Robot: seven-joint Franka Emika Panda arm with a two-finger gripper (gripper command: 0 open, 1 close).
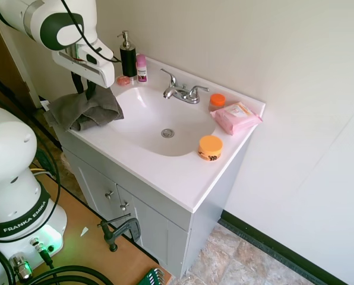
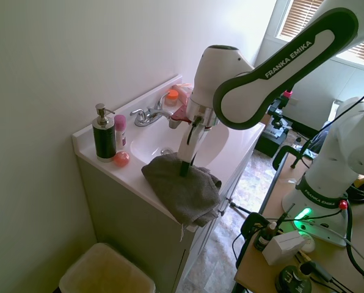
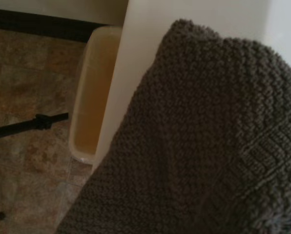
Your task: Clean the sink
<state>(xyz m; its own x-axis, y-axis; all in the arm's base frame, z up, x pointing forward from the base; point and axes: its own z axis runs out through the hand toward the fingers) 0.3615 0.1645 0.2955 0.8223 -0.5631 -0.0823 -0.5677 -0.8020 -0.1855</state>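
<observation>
Your end effector (image 2: pixel 185 168) stands with its fingers pressed down into a grey towel (image 2: pixel 183 188), though you cannot tell whether they grip it. The towel lies bunched on the tabletop (image 1: pixel 183 181) corner, draping over its front edge, just beside the sink (image 1: pixel 150 119).

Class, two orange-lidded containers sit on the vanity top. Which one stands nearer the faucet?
The smaller orange-lidded jar, at the back beside the faucet and the pink wipes packet. The larger orange tub stands on the front rim.
</observation>
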